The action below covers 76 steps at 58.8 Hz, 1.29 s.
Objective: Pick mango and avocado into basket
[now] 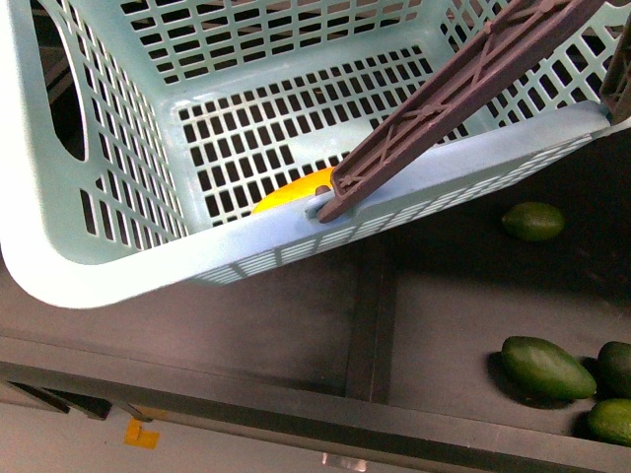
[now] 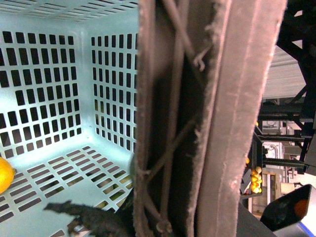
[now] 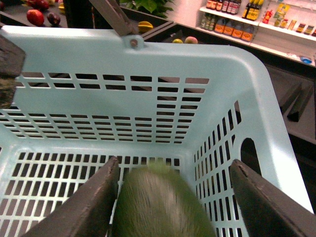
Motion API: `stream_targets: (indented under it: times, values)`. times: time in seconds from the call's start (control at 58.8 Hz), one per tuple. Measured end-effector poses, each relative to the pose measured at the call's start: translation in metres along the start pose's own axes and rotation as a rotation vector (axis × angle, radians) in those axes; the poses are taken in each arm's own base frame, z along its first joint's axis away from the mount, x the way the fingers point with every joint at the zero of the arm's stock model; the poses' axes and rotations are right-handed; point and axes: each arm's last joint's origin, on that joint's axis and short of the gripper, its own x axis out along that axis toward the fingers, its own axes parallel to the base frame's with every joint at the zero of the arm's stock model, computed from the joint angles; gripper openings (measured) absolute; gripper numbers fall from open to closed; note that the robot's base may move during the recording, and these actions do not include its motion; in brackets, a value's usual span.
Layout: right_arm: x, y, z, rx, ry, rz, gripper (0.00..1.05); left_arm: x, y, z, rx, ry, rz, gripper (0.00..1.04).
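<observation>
Right wrist view: the right gripper is over the inside of the basket, fingers spread wider than the fruit. The avocado is between them, motion-blurred, above the basket floor near the corner with the oval hand slot. There's a clear gap on one side; the other side may be touching, can't separate it in the blur. I read this as the release step for the avocado.

The mango is already inside the basket, on the floor against the near wall, just beside the handle pivot; it shows over the near rim in the front view.

The left gripper's camera is filled by the brown handle; its fingers can't be made out, so can't tell whether it's clamped on anything.

Doing the step well, my call:
- hold the fingers wide until the fruit is clear of them;
- exit straight up out of the basket, not sideways, to miss the wall and handle;
- the basket looks tilted in the front view, so expect the avocado to roll toward the mango;
- the spare avocados on the dark shelf outside the basket aren't needed; leave them.

Writing: none legible. The bottles on shop shelves beyond the basket have labels too small to read; the yellow tape tab below the basket looks blank; no brand mark shows on the basket.
</observation>
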Motion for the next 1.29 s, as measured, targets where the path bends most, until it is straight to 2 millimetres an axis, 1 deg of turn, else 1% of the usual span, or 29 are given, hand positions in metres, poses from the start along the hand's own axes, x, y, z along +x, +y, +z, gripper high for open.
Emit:
stream_targets:
  times: [0.068, 0.136, 0.153, 0.238, 0.289, 0.408, 0.459, 0.51, 0.595, 0.646, 0.68, 0.731, 0.816, 1.037, 1.224, 1.292]
  values:
    - [0.001, 0.000, -0.001, 0.017, 0.001, -0.020, 0.80, 0.000, 0.000, 0.000, 0.000, 0.000, 0.000, 0.15]
    - [0.002, -0.002, -0.002, 0.041, 0.005, -0.045, 0.97, 0.000, 0.000, 0.000, 0.001, 0.002, 0.001, 0.15]
    - [0.002, -0.002, -0.002, 0.047, 0.006, -0.050, 0.98, 0.000, 0.000, 0.000, 0.001, 0.002, 0.001, 0.15]
    - [-0.004, -0.006, -0.001, 0.070, 0.004, -0.066, 0.96, 0.000, 0.000, 0.000, -0.001, 0.001, 0.001, 0.15]
    - [-0.013, -0.011, 0.001, 0.088, 0.009, -0.092, 0.96, 0.000, 0.001, 0.000, 0.002, -0.001, 0.003, 0.15]
    - [-0.046, -0.028, 0.009, 0.131, 0.003, -0.175, 0.96, 0.000, 0.001, 0.000, 0.002, -0.003, 0.004, 0.15]
    - [-0.050, -0.030, 0.013, 0.139, -0.017, -0.198, 0.96, 0.000, 0.001, 0.000, 0.000, 0.000, 0.002, 0.15]
    - [-0.055, -0.032, 0.012, 0.154, -0.071, -0.282, 0.88, 0.001, 0.000, 0.000, 0.000, 0.002, 0.000, 0.15]
    - [-0.067, -0.034, -0.003, 0.170, -0.103, -0.328, 0.74, 0.001, 0.000, -0.001, 0.003, 0.007, -0.002, 0.15]
    - [-0.074, -0.035, -0.012, 0.173, -0.097, -0.334, 0.67, 0.001, 0.000, -0.001, 0.000, 0.009, -0.004, 0.15]
    - [-0.082, -0.036, -0.021, 0.173, -0.091, -0.338, 0.60, 0.001, 0.000, -0.001, -0.003, 0.007, -0.002, 0.15]
    - [-0.089, -0.037, -0.027, 0.174, -0.090, -0.339, 0.53, 0.000, 0.000, 0.000, -0.001, 0.003, 0.000, 0.15]
    - [-0.104, -0.038, -0.040, 0.174, -0.090, -0.340, 0.36, 0.000, 0.000, 0.000, 0.006, -0.003, 0.004, 0.15]
    - [-0.129, -0.037, -0.062, 0.175, -0.084, -0.338, 0.02, 0.000, 0.000, 0.000, 0.003, 0.000, 0.002, 0.15]
    - [-0.153, -0.036, -0.079, 0.178, -0.087, -0.340, 0.02, 0.000, 0.000, 0.000, 0.003, 0.001, 0.001, 0.15]
    - [-0.161, -0.041, -0.084, 0.178, -0.088, -0.330, 0.02, 0.000, 0.000, 0.000, 0.002, 0.001, 0.001, 0.15]
